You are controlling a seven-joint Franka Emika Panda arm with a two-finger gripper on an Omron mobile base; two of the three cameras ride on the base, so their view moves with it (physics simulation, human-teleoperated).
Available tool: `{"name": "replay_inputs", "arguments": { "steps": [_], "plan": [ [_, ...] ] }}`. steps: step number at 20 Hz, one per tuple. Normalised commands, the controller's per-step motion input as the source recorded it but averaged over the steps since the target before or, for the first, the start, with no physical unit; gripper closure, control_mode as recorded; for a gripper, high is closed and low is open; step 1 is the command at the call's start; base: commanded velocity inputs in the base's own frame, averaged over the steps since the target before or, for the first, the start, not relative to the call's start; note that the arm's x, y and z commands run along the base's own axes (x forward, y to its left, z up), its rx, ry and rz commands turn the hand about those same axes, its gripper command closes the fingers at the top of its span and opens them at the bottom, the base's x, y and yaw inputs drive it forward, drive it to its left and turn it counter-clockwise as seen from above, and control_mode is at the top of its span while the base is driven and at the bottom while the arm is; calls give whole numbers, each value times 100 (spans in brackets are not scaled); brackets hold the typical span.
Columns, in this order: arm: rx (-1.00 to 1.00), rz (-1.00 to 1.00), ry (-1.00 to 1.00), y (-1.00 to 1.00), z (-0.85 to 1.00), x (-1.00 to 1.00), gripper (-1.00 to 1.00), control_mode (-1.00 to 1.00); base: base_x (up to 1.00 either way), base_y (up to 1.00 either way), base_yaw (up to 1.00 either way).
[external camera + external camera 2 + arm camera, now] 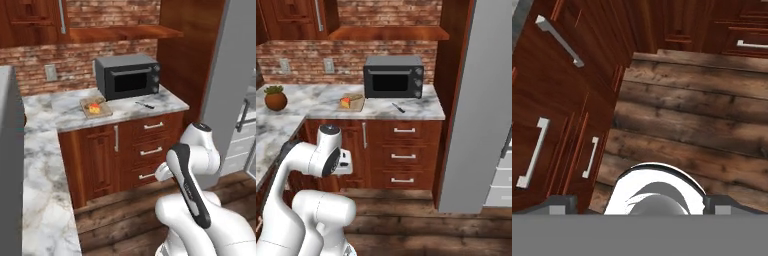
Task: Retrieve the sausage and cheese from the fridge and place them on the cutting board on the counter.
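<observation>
The cheese is a small yellow-orange wedge with a reddish face, lying on the cutting board, a light tan rounded rectangle on the counter just left of the microwave. From the right base camera the cheese sits at the board's left end, and something thin and brownish lies along the board's far edge, too small to identify as the sausage.

That camera also takes in a potted plant far to the left of the microwave on the counter, and two wall outlets on the brick above. The left base camera instead catches the fridge door edge close on the right, with a long handle and white drawers behind it. The fridge appears there as a tall grey slab right of the microwave.

A black-handled knife lies on the marble in front of the microwave's right corner. The knife is apart from the board.

The hand camera looks down at the plank floor and reddish drawer fronts with silver handles. I cannot tell whether the gripper is open or closed; its fingertips aren't clearly visible. The folded white arm stands low before the drawers.
</observation>
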Motion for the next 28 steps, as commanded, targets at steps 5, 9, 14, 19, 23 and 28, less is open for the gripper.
{"name": "replay_inputs", "arguments": {
  "steps": [5, 9, 14, 19, 23, 28],
  "plan": [
    [0, 0, 0, 0, 0, 0, -100, 100, 21, -73, 2],
    [0, 0, 0, 0, 0, 0, -100, 100, 35, -68, 5],
    [0, 0, 0, 0, 0, 0, -100, 100, 38, -68, 4],
    [0, 0, 0, 0, 0, 0, -100, 100, 49, -64, 3],
    [0, 0, 0, 0, 0, 0, -100, 100, 53, -63, 1],
    [0, 0, 0, 0, 0, 0, -100, 100, 54, -63, 1]
  ]
}}
